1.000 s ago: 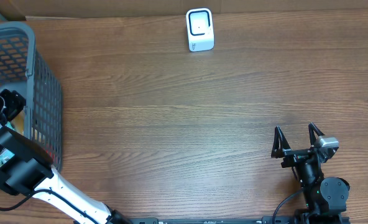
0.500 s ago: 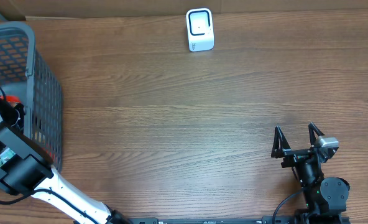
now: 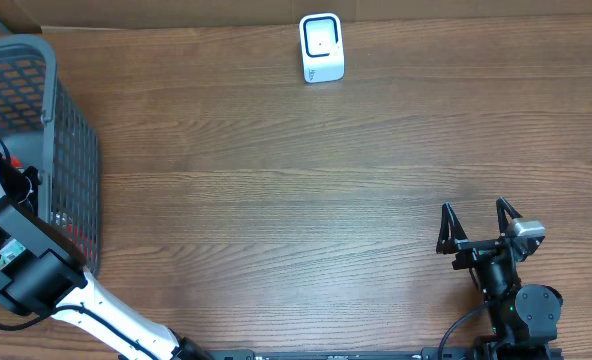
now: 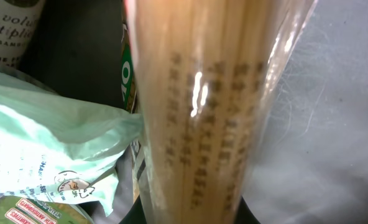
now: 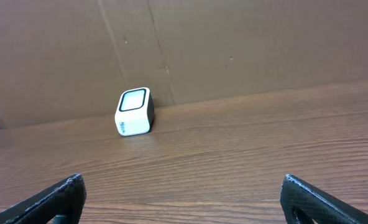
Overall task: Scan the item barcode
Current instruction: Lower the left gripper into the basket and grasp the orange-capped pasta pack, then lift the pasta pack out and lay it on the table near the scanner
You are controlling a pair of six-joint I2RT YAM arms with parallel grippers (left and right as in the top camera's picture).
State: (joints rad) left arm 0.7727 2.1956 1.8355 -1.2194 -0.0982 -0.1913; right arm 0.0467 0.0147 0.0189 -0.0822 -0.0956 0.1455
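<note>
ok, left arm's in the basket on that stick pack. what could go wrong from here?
The stick pack has a glossy, loose clear wrapper; it may slip on the lift.
It looks long and the basket wall is high: an end could snag, or drag the green bag beside it.
No barcode shows on the visible face, so the scanner may miss it.

My three views.
Overhead looks down; right wrist faces twelve o'clock, sharing the white scanner (image 3: pixel 322 47); left wrist close-up.
</note>
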